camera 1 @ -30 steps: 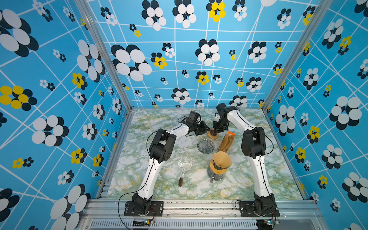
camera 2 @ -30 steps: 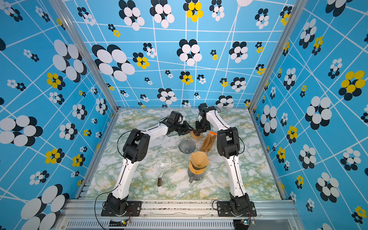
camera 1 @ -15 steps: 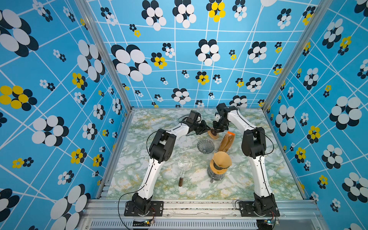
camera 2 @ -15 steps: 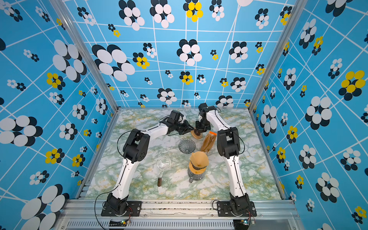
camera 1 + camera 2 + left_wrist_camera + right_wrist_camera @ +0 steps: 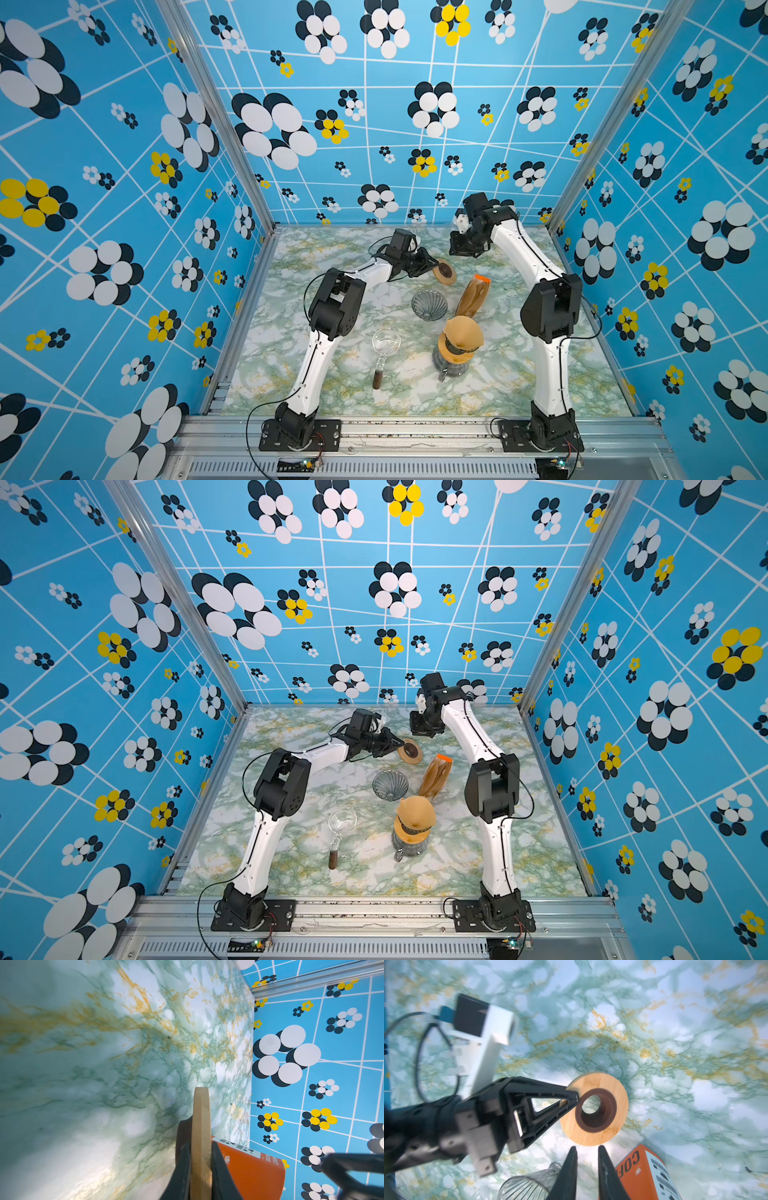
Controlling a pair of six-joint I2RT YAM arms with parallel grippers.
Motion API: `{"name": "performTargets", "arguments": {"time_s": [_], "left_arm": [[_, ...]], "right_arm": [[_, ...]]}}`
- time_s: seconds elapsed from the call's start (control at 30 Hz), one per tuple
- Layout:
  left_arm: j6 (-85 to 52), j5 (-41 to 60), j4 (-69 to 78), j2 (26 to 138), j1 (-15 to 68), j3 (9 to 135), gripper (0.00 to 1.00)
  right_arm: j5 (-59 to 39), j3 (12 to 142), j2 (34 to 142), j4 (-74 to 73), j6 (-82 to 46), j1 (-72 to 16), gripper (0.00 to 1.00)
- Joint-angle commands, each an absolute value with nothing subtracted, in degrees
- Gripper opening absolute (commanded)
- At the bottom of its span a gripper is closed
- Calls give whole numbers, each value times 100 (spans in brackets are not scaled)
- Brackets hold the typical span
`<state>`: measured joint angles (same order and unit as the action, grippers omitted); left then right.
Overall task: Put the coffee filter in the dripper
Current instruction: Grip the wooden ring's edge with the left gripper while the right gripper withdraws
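Toward the back edge of the marble table (image 5: 511, 374), the left gripper (image 5: 433, 266) is clamped on the rim of a wooden ring (image 5: 446, 273). In the left wrist view both fingers (image 5: 182, 1167) press against the ring's flat faces. The right gripper (image 5: 459, 248) hangs raised near the back wall, its jaws slightly apart with nothing between them. Bare tabletop runs along the right side and the front edge.

The coffee filter (image 5: 462, 331), brown paper, sits domed on top of the carafe (image 5: 452, 362), forward of centre. The ribbed glass dripper (image 5: 429, 305) stands just behind it, apart from the ring. The filter packet (image 5: 473, 293) lies beside the dripper, its orange end rearward.
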<state>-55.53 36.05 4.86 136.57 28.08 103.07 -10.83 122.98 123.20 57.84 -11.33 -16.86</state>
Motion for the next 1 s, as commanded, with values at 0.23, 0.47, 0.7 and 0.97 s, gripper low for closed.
{"name": "performTargets", "arguments": {"time_s": [0.23,0.47,0.7,0.97], "left_arm": [[-5407,3532,1098,12547,2517,9818,13],[-5317,3567,1110,11956,2394,9323,13],[-5326,3625,1225,11232,2337,8640,14],[-5313,3821,1079,9988,2246,7508,14]], "right_arm": [[-1292,10206,9742,4784,-1001,-1717,38],[-1850,8351,7712,4429,-895,-1757,61],[-2335,7293,6144,4441,-1107,-1850,83],[-2948,6699,4930,4739,-1122,-1864,99]]}}
